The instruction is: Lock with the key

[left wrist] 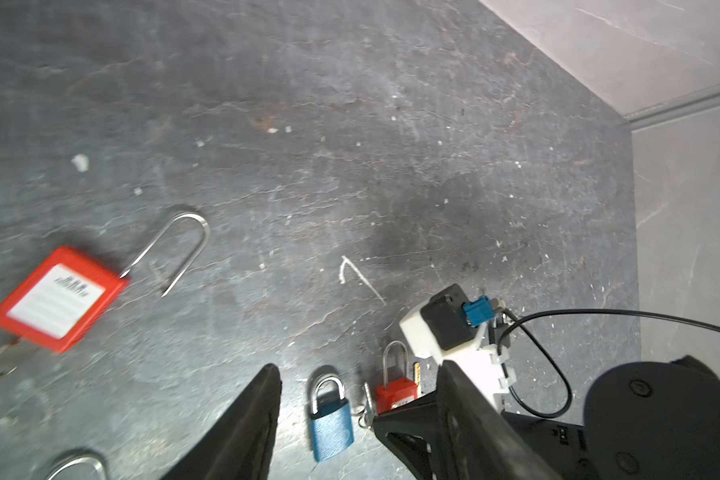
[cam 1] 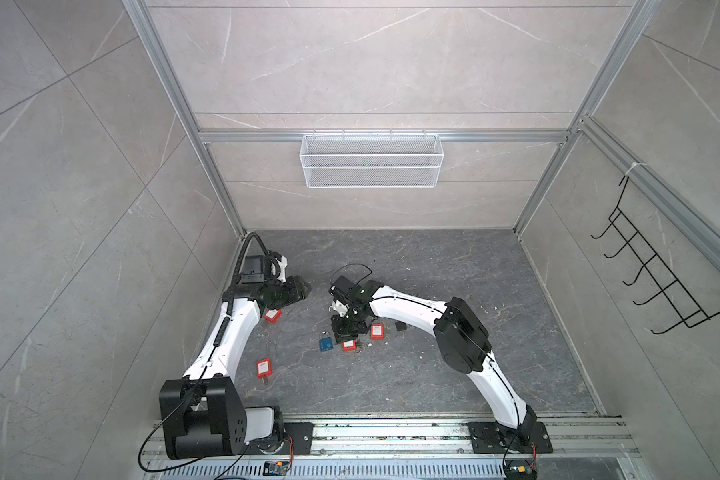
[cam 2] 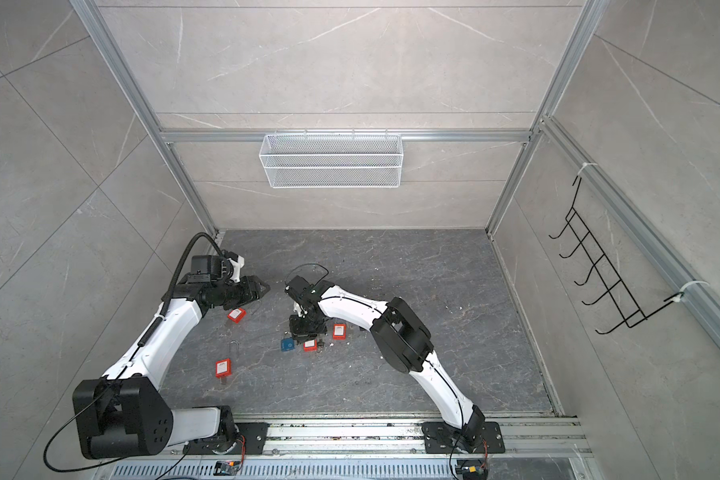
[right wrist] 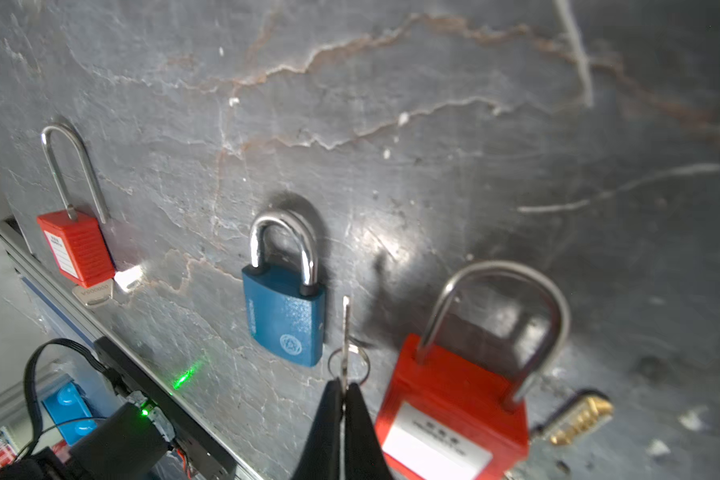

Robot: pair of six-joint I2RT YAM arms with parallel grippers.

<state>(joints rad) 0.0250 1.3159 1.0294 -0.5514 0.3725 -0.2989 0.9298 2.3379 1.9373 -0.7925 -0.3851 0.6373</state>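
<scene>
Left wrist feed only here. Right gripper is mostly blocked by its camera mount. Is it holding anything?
Observer: Yes. The right wrist view shows the right gripper pinching a silver key by its head, blade out.
Operator: Blade aimed where?
Observer: Into the gap between the blue padlock and a red padlock, inserted in neither.
Operator: Any locks I'm missing?
Observer: A second red padlock lies beside the right arm in both top views.
</scene>
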